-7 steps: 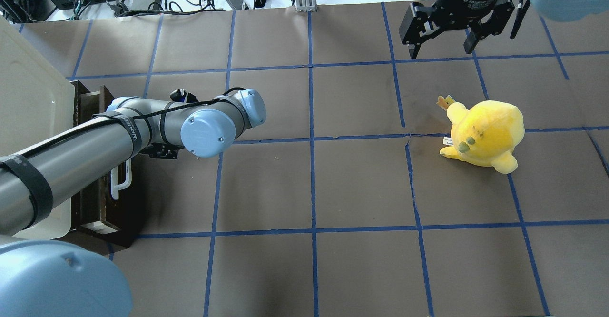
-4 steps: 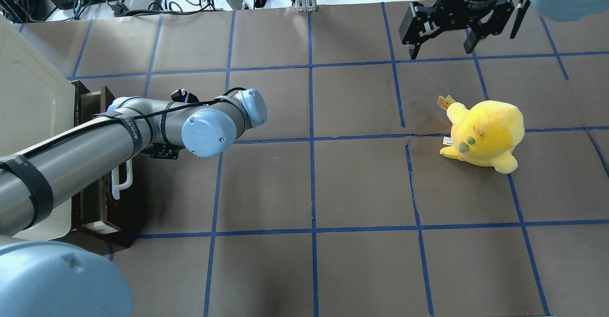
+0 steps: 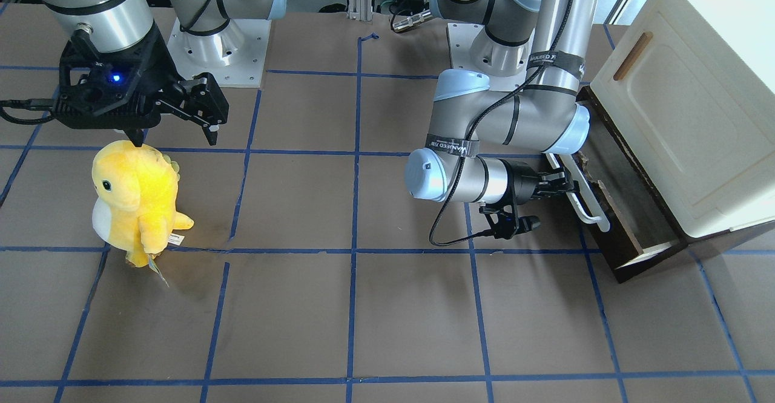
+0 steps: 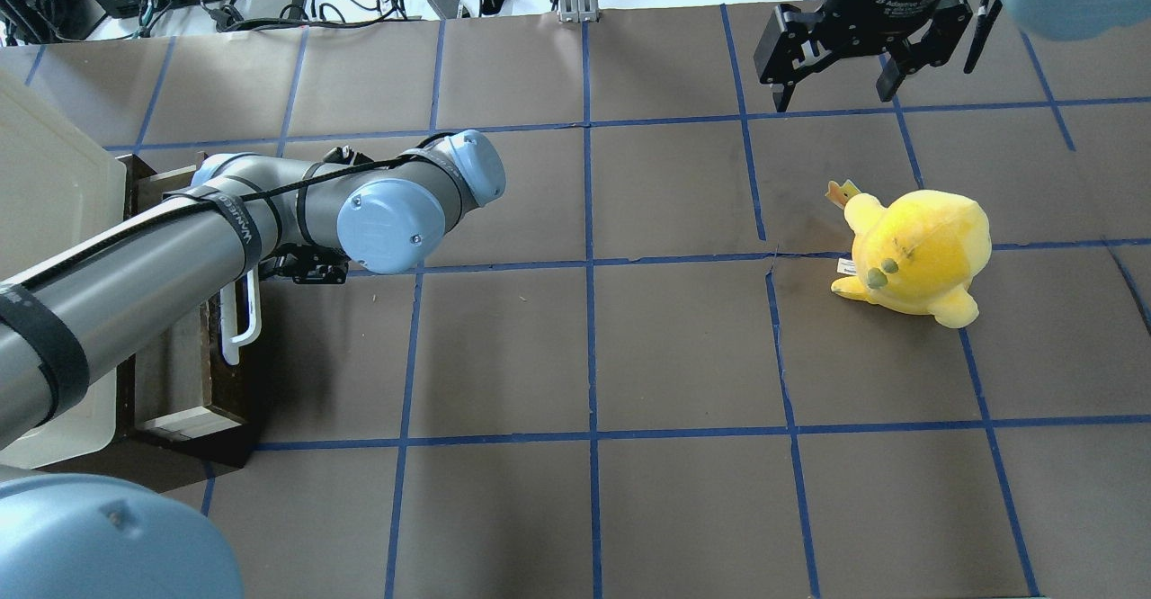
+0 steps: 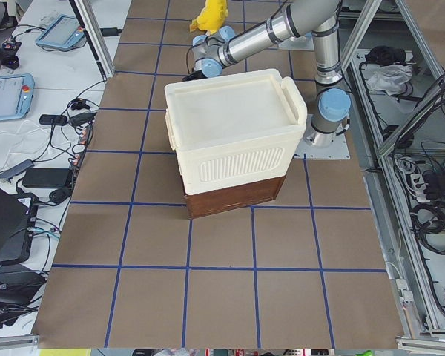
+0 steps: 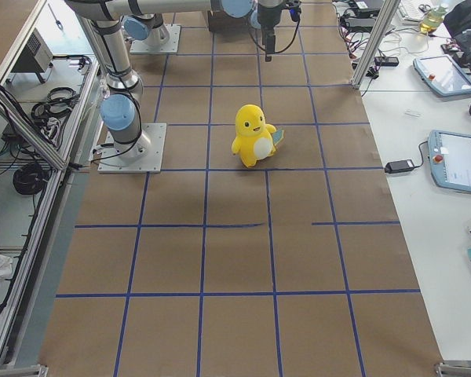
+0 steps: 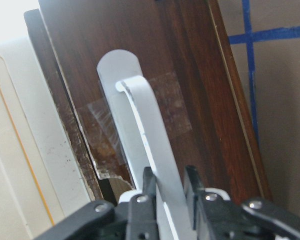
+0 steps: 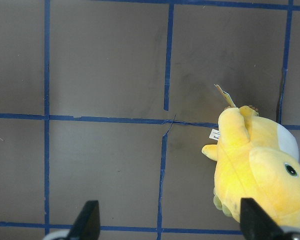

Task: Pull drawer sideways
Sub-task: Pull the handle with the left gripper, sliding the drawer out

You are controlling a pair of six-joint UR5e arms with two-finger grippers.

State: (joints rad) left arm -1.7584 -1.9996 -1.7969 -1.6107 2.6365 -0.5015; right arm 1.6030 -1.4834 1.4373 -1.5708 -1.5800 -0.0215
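The dark brown drawer (image 3: 629,221) sticks out from under the cream cabinet (image 3: 684,112), its pale interior partly showing in the overhead view (image 4: 175,374). Its long white bar handle (image 3: 586,202) runs along the chipped front. My left gripper (image 3: 566,184) is shut on this handle. The left wrist view shows both fingers (image 7: 149,187) pinching the white bar (image 7: 142,125). In the overhead view my left arm hides most of that gripper (image 4: 301,268). My right gripper (image 4: 834,100) is open and empty, well above the table at the far right, nowhere near the drawer.
A yellow plush toy (image 4: 917,253) stands on the brown paper under my right gripper (image 8: 170,222), and it shows in the right wrist view (image 8: 260,170). The cabinet (image 5: 233,137) sits at the table's left end. Blue tape lines grid the table.
My left arm has moved toward the far side with the handle. The drawer has slid along with it and shows more pale interior. The cabinet has shifted slightly. The right arm is still.
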